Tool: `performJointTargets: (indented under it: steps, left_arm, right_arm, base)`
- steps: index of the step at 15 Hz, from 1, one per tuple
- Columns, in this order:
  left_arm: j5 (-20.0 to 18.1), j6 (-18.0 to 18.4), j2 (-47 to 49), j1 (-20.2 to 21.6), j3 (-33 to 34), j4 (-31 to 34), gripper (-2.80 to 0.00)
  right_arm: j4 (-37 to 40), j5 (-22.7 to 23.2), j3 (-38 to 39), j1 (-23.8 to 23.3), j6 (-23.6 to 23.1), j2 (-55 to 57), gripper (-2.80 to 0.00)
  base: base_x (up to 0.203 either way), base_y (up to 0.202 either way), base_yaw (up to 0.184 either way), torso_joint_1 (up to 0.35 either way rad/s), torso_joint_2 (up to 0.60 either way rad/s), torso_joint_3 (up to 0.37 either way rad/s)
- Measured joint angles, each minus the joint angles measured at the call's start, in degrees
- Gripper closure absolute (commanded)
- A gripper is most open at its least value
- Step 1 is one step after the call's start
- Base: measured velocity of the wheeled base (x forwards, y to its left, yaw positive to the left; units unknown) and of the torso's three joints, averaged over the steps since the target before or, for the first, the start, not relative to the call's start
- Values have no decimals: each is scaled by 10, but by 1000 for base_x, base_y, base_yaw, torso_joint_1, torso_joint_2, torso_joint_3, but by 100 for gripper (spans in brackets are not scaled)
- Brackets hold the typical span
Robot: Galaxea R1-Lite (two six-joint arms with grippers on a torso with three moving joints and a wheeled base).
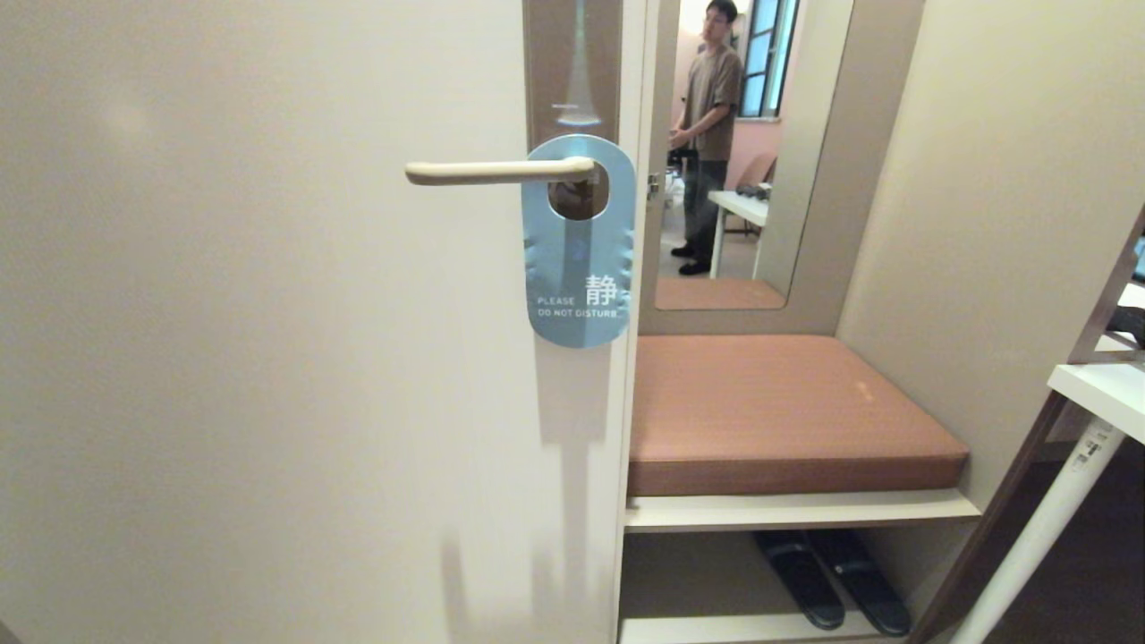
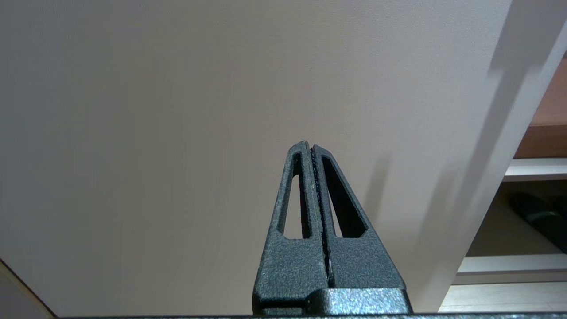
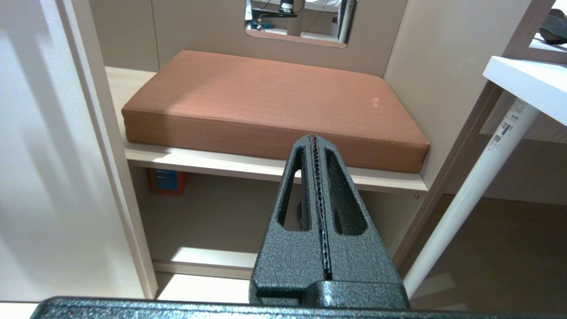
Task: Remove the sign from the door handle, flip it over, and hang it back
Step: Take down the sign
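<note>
Cream door (image 1: 268, 358) fills the left half of the head view. Sign (image 1: 580, 259) hangs on door handle (image 1: 496, 171), long axis vertical, blue "DO NOT DISTURB" face outward. Left gripper (image 2: 310, 148) and right gripper (image 3: 314, 138) both pressed closed, empty, well below.

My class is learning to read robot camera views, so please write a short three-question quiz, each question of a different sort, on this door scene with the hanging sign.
1. True or false: the blue oblong card sign hangs on the slim cream lever door handle with its "PLEASE DO NOT DISTURB" face outward.
2. Multiple choice: what lies on the shelf right of the door? A) a brown flat cushion B) a folded towel C) a suitcase
3. Fill in: the dark left gripper and the dark right gripper are both ____ and hold nothing.

Key: 1 true; 2 A; 3 shut.
</note>
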Motion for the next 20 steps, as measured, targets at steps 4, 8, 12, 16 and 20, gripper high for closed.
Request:
performJointTargets:
  steps: [4,8,12,16,20]
  left_arm:
    - [0,0,0,0,0,0,0]
    - [0,0,0,0,0,0,0]
    - [0,0,0,0,0,0,0]
    - [0,0,0,0,0,0,0]
    - [0,0,0,0,0,0,0]
  right_arm:
    - [0,1,0,0,-1,0,0]
    - [-1,0,-2,0,0,0,0]
    - [4,-2,-18,0,6,0,0]
    - [5,-5,-32,0,7,0,0]
    - [18,-6,-46,0,7,0,0]
  base:
    - [0,0,0,0,0,0]
    - [0,0,0,0,0,0]
    - [0,0,0,0,0,0]
    - [0,0,0,0,0,0]
    - [0,0,0,0,0,0]
